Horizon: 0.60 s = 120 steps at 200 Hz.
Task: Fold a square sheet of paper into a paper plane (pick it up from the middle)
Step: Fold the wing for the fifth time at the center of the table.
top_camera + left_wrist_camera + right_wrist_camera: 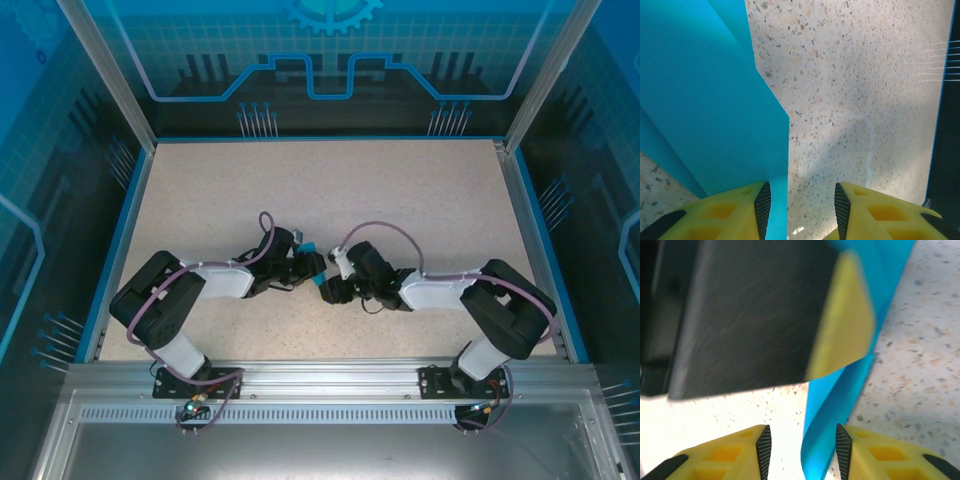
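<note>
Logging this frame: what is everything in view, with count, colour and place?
square sheet of paper: one, teal-blue, creased, mid-table between the grippers
table: one, speckled beige, blue-edged
enclosure panels: teal-blue, behind and beside the table
rail: one, silver, near edge, under both arm bases
left arm, right arm: black and white, purple cables
left gripper: yellow, black pads, open, paper edge beside one pad
right gripper: same colours, open, paper fold between the fingers

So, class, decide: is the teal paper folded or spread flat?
Folded: the teal paper shows overlapping layers and slanted crease edges.
</note>
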### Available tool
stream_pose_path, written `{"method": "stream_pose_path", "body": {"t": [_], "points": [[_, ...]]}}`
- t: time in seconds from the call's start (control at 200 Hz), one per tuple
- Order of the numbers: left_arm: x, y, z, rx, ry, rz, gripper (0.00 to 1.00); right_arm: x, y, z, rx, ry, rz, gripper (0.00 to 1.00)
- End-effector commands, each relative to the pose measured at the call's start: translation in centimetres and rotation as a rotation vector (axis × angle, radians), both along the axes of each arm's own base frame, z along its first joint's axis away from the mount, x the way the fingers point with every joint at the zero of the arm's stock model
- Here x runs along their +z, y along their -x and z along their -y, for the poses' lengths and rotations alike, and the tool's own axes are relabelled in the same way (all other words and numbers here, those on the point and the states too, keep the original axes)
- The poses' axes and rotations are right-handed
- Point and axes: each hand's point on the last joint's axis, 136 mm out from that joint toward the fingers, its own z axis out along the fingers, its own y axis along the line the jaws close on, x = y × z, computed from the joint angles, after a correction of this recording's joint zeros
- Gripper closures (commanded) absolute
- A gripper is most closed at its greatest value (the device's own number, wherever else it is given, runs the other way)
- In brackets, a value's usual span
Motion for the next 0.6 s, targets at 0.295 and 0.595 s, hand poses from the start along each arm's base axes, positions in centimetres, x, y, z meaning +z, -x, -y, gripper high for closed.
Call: {"method": "stream_pose_path", "body": {"t": [0.295, 0.595], "points": [[1.9, -1.3, 0.3, 0.032, 0.043, 0.039, 0.58, -1.6, -0.6, -1.3, 0.032, 0.240, 0.321, 0.56], [2.0, -1.3, 0.2, 0.044, 0.057, 0.041, 0.58, -1.9, -0.6, -1.8, 0.032, 0.212, 0.330, 0.66]]}}
